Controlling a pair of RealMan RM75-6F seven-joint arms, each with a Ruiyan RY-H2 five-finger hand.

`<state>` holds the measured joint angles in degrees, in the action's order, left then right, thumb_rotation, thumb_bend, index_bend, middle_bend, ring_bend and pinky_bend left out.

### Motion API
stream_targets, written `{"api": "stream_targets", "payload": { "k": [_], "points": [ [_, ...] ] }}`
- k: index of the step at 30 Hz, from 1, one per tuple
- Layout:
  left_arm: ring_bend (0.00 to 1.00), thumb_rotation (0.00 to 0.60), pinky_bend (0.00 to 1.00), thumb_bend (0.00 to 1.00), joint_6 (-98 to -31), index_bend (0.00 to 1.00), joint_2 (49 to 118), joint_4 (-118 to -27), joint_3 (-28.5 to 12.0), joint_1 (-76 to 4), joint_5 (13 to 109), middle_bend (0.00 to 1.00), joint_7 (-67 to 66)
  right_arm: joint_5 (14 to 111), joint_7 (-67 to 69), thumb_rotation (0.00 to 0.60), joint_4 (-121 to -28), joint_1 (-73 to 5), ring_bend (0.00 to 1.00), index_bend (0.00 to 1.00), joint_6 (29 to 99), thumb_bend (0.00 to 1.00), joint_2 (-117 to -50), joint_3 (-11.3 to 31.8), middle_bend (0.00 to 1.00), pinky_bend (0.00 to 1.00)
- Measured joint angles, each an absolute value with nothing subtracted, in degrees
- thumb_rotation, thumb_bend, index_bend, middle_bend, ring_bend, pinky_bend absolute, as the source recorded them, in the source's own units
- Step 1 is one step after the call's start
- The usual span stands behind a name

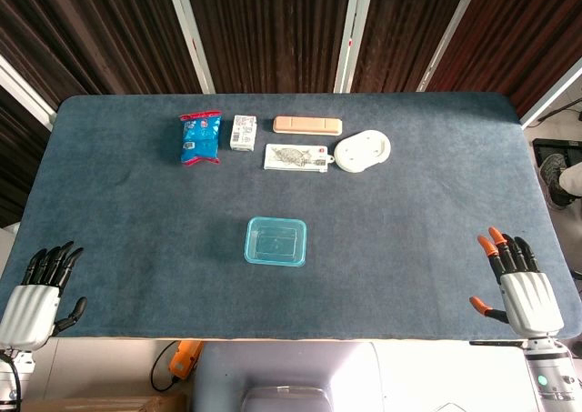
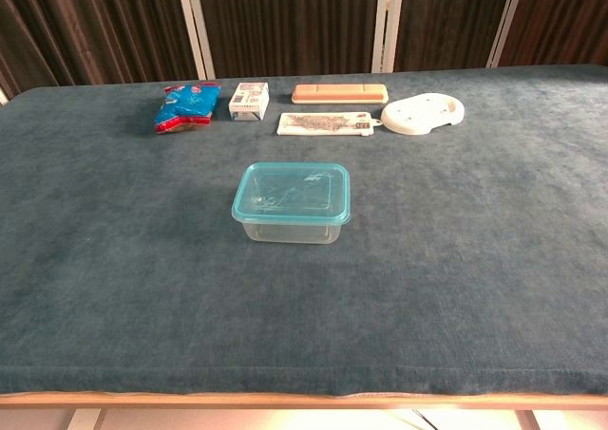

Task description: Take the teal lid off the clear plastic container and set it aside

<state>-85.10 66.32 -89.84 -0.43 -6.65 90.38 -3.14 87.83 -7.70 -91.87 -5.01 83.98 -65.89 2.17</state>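
The clear plastic container (image 2: pixel 290 229) stands near the middle of the table, with the teal lid (image 1: pixel 275 241) (image 2: pixel 292 193) closed flat on top of it. My left hand (image 1: pixel 38 294) lies at the near left corner of the table, fingers apart, holding nothing. At the near right edge my right hand (image 1: pixel 520 286) shows orange fingertips, also spread and empty. Both hands are far from the container. Neither hand appears in the chest view.
Along the far side lie a blue snack packet (image 1: pixel 200 137), a small white box (image 1: pixel 242 132), a tan flat case (image 1: pixel 308 124), a white printed pack (image 1: pixel 296 157) and a white rounded tray (image 1: pixel 364 149). The blue cloth-covered table (image 1: pixel 427 248) spreads around the container.
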Motion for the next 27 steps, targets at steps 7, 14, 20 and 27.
{"api": "stream_targets", "payload": {
  "k": [7, 14, 20, 27],
  "points": [
    [0.0, 0.6, 0.0, 0.35, -84.8, 0.0, 67.6, -88.1, -0.1, -8.3, 93.8, 0.0, 1.1, 88.0, -7.3, 0.6, -92.1, -4.9, 0.0, 0.0, 84.3, 0.21, -65.6, 2.1, 0.0, 0.0],
    [0.0, 0.6, 0.0, 0.33, -75.7, 0.0, 69.2, -88.3, -0.2, -17.4, 98.7, 0.0, 7.8, 88.4, -4.9, 0.6, -92.2, -4.8, 0.0, 0.0, 84.4, 0.21, -64.5, 2.2, 0.0, 0.0],
    [0.0, 0.6, 0.0, 0.3, -63.4, 0.0, 74.1, -89.2, -2.7, -27.5, 98.4, 0.0, 9.6, 88.5, -3.3, 0.6, -92.2, -5.0, 0.0, 0.0, 84.1, 0.21, -63.8, 2.1, 0.0, 0.0],
    [0.0, 0.6, 0.0, 0.29, -50.5, 0.0, 80.9, -90.1, -6.0, -36.8, 92.2, 0.0, 9.9, 88.8, -1.7, 0.6, -92.6, -5.1, 0.0, 0.0, 83.2, 0.21, -62.8, 1.5, 0.0, 0.0]
  ]
}}
